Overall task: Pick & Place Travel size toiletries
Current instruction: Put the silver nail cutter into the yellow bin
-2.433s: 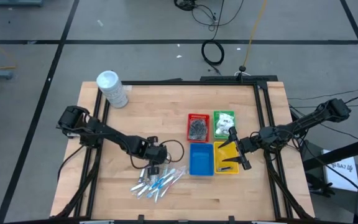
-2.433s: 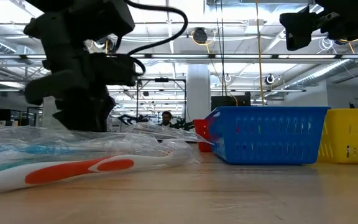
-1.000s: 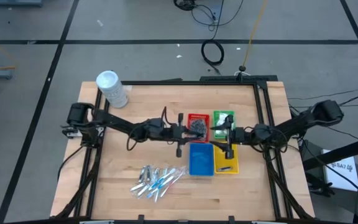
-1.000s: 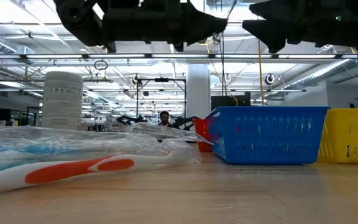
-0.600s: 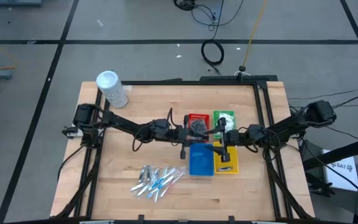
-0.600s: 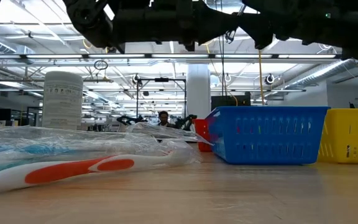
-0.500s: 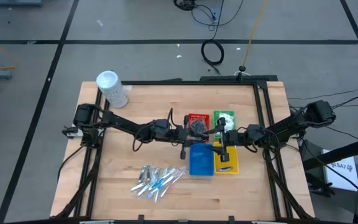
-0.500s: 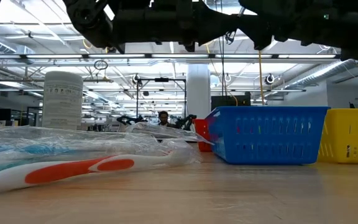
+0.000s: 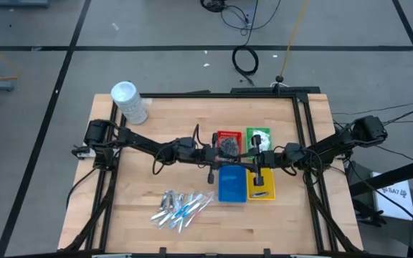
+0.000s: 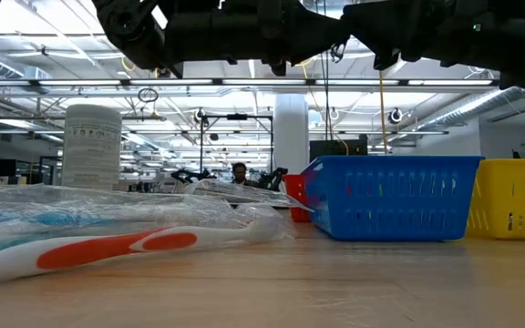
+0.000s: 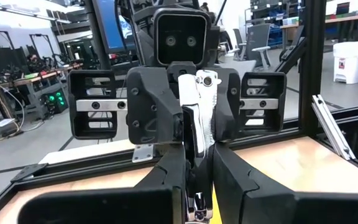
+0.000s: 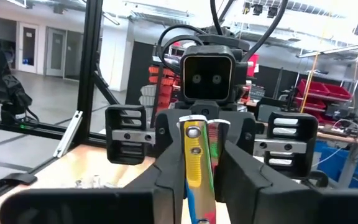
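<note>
My left gripper [image 9: 224,159] and right gripper [image 9: 247,160] both clamp one metal nail clipper, frame center.

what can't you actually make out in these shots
- High view: the metal nail clipper passed between the left gripper and right gripper is too small, hidden by both.
- Low view: contents of the blue tray and yellow tray, behind their walls.
- Low view: both grippers cut off by the top edge.
</note>
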Tool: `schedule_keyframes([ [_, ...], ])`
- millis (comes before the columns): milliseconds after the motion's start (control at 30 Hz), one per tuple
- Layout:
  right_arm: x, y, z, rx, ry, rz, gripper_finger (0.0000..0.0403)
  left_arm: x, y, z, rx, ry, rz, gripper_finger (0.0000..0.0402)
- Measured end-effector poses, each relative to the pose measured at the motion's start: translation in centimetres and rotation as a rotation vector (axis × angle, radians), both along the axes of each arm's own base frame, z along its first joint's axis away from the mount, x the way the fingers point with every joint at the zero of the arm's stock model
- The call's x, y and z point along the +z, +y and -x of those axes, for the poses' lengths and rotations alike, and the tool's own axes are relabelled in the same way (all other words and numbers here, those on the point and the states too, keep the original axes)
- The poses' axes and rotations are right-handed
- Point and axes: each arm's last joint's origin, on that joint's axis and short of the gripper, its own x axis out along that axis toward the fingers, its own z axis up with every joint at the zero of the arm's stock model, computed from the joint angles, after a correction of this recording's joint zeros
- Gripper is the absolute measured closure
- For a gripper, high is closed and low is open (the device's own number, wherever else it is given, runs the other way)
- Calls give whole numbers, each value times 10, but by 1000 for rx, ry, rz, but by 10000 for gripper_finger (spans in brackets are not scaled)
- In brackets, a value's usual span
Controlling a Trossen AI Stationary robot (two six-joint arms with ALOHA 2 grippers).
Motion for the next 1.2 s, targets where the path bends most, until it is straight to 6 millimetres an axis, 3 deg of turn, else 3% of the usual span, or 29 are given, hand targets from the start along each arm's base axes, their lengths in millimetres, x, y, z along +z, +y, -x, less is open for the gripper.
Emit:
schedule_keyframes([
  [367, 2, 0, 1, -14, -5, 11, 338, 1, -6, 0, -15, 6, 85, 319],
  [833, 17, -3, 19, -30, 79, -19, 338, 2, -22, 2, 34, 14, 115, 314],
  [1033, 20, 6, 36, 64, 172, -41, 338, 13, -19, 14, 60, 153, 53, 314],
  [1200, 18, 19, 53, 252, 301, -125, 338, 28, -16, 33, 132, 305, 1, 314],
])
